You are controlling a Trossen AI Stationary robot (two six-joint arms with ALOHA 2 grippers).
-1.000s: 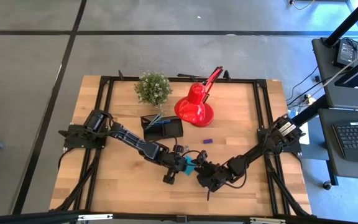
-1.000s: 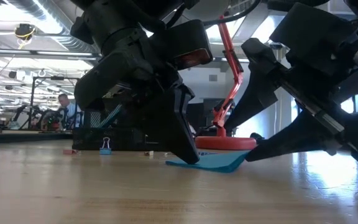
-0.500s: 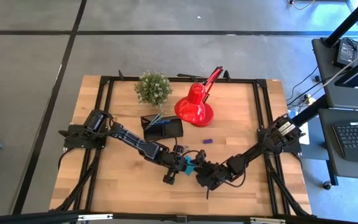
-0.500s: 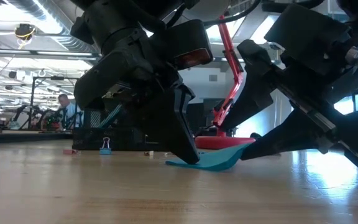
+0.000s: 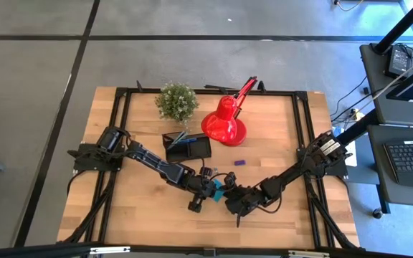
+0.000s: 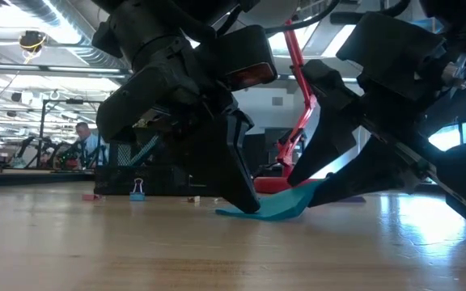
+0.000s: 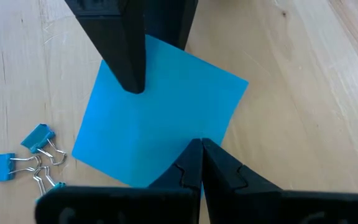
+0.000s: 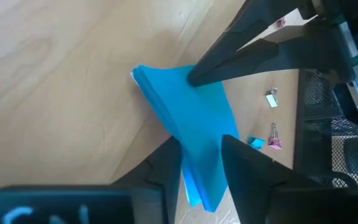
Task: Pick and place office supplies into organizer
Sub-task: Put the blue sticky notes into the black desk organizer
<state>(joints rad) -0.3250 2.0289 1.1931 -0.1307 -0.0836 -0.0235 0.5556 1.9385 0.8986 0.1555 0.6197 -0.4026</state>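
Both arms meet over the blue sticky-note pad [image 7: 166, 118], which lies on the bare wooden table [image 5: 142, 208] well in front of the organizer [image 5: 188, 146], on the side away from the red desk lamp [image 5: 224, 122] and the potted plant [image 5: 177, 100]. The left gripper [image 7: 199, 152] has its fingers clenched together with nothing between them, and their joined tip presses down on one edge of the pad, apparently to pin it so it cannot slide. Opposite it, the right gripper [image 8: 201, 158] straddles the far edge, its fingers [image 8: 244, 165] closing onto the stack; that edge is tilted up off the wood, which looks like the reason for the pinning, since a flat pad offers no lip to grasp. Whether the right fingers already squeeze the pad firmly cannot be told. A few blue binder clips [image 7: 27, 158] lie just beside the pad, untouched. Pens [image 5: 183, 139] already stand in the organizer.
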